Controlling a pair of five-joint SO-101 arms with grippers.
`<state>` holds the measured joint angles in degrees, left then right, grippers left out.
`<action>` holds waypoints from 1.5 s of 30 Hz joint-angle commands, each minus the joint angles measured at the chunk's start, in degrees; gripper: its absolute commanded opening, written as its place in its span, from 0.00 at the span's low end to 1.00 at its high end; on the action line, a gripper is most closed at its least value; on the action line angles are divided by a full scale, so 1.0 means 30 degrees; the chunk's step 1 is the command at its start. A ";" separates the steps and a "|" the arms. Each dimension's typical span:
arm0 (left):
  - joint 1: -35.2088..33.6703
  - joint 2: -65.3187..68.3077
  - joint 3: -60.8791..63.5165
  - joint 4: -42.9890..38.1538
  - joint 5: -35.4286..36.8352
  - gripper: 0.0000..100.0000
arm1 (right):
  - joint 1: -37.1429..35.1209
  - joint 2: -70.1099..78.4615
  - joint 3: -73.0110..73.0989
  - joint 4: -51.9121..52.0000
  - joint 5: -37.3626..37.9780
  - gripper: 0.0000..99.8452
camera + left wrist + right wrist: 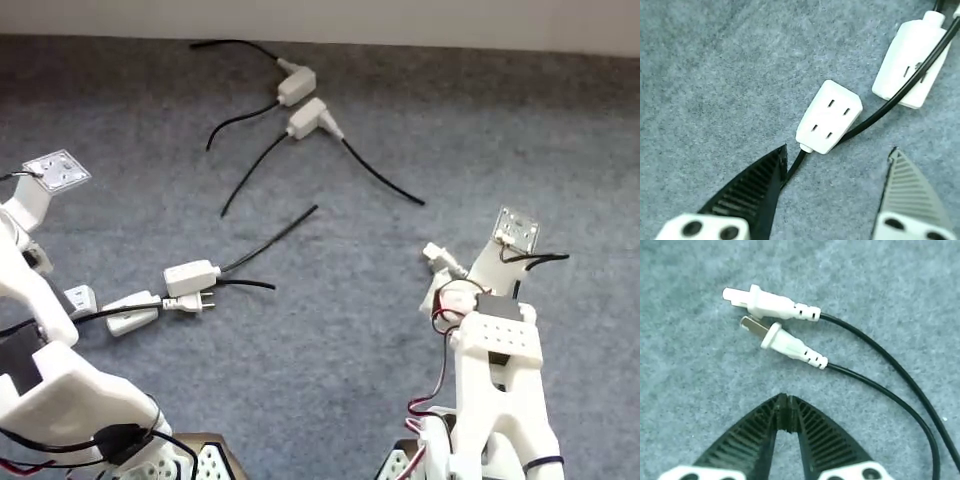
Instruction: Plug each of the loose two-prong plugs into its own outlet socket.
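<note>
Lower released left pincer onto socket block; open clenched, empty right pincer, grip nearer plug by body.

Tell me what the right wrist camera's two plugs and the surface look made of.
Upper plug and lower plug: probably moulded white plastic, smooth with ribbed collars. Lower plug's prong: seemingly dull metal. Surface: likely grey felt or short-pile carpet, from its fuzzy fibres.

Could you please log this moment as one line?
left claw: open, outlet socket ahead | right claw: shut, empty, two loose plugs ahead
</note>
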<state>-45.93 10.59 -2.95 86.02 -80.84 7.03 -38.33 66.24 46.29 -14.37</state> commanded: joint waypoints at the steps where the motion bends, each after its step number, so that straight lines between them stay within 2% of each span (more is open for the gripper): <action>1: -0.0601 -0.0073 0.0718 -0.2491 -0.8381 0.31 | 0.0132 -0.0308 -0.0073 -0.0278 0.0234 0.01; 7: -0.1245 -0.0073 0.4557 -1.0667 -0.8645 0.31 | 0.0161 -0.0308 -0.0073 -0.0278 0.0234 0.01; 10: -0.1275 -0.0249 0.6462 -1.3187 -0.9495 0.31 | 0.0161 -0.0308 -0.0073 -0.0278 0.0234 0.01; 13: -0.1538 -0.0366 0.7604 -1.3304 -1.1253 0.31 | 0.0190 -0.0308 -0.0073 -0.0278 0.0234 0.01; 17: -0.2007 -0.1802 0.7897 -1.3011 -1.2103 0.31 | 0.0190 -0.0308 -0.0073 -0.0278 0.0234 0.01; 22: -0.2359 -0.4440 0.7868 -0.8791 -1.4271 0.31 | 0.0190 -0.0308 -0.0073 -0.0278 0.0234 0.01; 24: -0.2300 -0.5084 0.7927 -0.8059 -1.4945 0.31 | 0.0190 -0.0308 -0.0073 -0.0278 0.0234 0.01; 27: -0.1978 -0.4791 0.8542 -0.8967 -1.4916 0.31 | 0.0190 -0.0308 -0.0073 -0.0278 0.0234 0.01; 34: -0.1802 -0.2945 1.1033 -1.4652 -1.4974 0.31 | 0.0190 -0.0308 -0.0073 -0.0278 0.0234 0.01; 37: -0.1626 -0.2476 1.1795 -1.6234 -1.5004 0.31 | 0.0190 -0.0308 -0.0073 -0.0278 0.0234 0.01; 41: -0.1275 -0.2623 1.2029 -1.6322 -1.5004 0.29 | 0.0190 -0.0308 -0.0073 -0.0278 0.0234 0.01; 45: -0.1216 -0.3267 1.2029 -1.5443 -1.5004 0.14 | 0.0190 -0.0337 -0.0073 -0.0278 0.0234 0.01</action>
<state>-51.21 2.77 33.71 40.75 -80.66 7.03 -38.33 66.24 46.29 -14.37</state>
